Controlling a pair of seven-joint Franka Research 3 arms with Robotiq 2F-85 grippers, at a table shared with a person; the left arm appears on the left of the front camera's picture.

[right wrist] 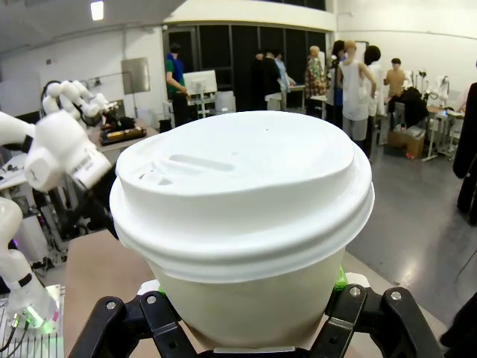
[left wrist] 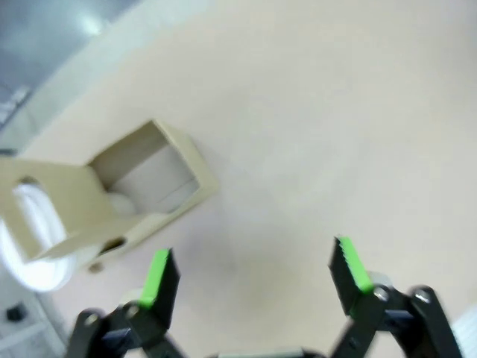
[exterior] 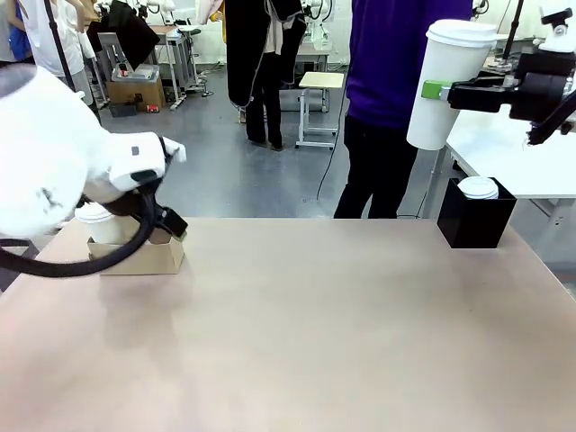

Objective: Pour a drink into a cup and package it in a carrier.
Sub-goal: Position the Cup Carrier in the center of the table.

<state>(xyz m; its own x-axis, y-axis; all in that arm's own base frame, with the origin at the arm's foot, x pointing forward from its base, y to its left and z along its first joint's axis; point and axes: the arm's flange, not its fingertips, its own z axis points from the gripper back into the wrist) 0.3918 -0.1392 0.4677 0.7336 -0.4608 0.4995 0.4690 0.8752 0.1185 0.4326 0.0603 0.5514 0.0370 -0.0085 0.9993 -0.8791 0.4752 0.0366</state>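
At the table's far left, the carrier (exterior: 135, 256) sits with the left gripper (left wrist: 253, 268) just beside it, jaws spread wide and holding nothing. At the far right, the right gripper (exterior: 438, 90) clamps the lidded cup (exterior: 450, 85) upright, raised well above the table, higher than the black box (exterior: 475, 220).

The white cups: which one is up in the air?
The tall lidded cup held by the fingers of the right gripper. The other cup sits in the brown carrier on the table.
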